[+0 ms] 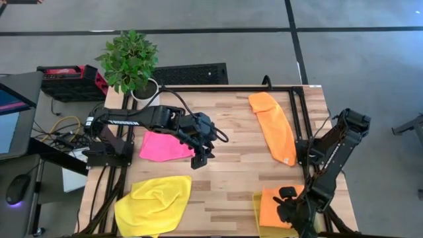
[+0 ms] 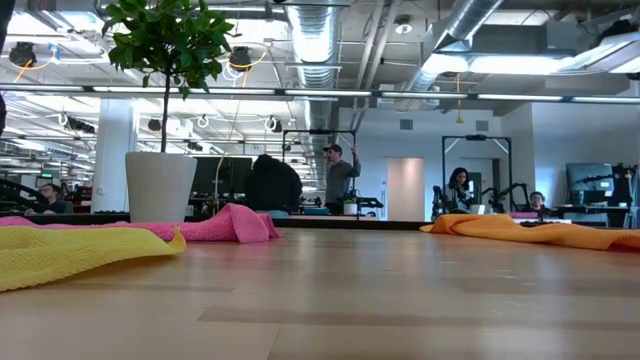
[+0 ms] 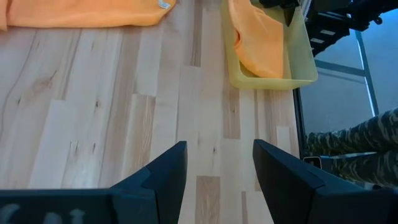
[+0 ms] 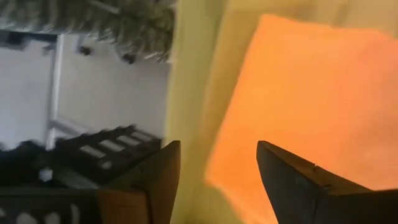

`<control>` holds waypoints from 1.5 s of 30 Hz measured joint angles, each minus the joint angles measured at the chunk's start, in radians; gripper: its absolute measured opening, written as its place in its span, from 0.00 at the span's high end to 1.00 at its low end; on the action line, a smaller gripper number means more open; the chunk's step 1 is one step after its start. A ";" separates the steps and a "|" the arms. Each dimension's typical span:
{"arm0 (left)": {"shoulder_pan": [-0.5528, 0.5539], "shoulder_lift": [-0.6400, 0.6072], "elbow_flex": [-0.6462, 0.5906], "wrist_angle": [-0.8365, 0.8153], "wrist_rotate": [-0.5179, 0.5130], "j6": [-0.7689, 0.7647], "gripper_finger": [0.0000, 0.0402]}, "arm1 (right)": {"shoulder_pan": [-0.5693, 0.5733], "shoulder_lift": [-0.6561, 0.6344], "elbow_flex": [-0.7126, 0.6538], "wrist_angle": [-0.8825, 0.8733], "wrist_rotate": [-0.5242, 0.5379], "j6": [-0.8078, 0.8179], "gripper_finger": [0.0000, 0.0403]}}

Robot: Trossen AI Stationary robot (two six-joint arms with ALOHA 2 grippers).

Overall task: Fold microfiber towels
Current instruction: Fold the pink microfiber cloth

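We see the right gripper (image 4: 214, 180) w/ fingers spread, released, over the folded orange towel (image 1: 274, 206) in the yellow tray (image 3: 298, 59). Left gripper (image 3: 214, 171) released, mid-table by the pink towel (image 1: 164, 146).

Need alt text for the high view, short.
Overhead view of a wooden table: the right gripper, open, hangs over a folded orange towel in a yellow tray at the near right corner. The open left gripper hovers mid-table beside a pink towel; a yellow towel and another orange towel lie unfolded.
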 joint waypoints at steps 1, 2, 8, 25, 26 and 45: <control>0.000 0.000 0.000 0.000 0.000 0.000 0.56 | 0.000 0.000 0.000 -0.007 0.027 -0.008 0.42; 0.000 0.000 0.000 0.000 0.000 0.000 0.56 | 0.000 0.000 0.000 -0.017 0.058 -0.013 0.43; 0.000 0.000 0.000 0.000 0.000 0.000 0.56 | -0.015 -0.001 -0.069 -0.001 0.155 -0.005 0.44; 0.000 0.000 0.000 -0.007 0.000 0.000 0.56 | -0.095 -0.001 -0.214 0.157 0.153 0.025 0.45; 0.000 0.000 0.000 -0.007 0.000 0.003 0.56 | -0.097 -0.001 -0.214 0.161 0.153 0.024 0.45; -0.039 -0.001 0.000 -0.195 -0.129 -0.092 0.56 | -0.208 -0.227 -0.088 -0.029 0.234 0.081 0.45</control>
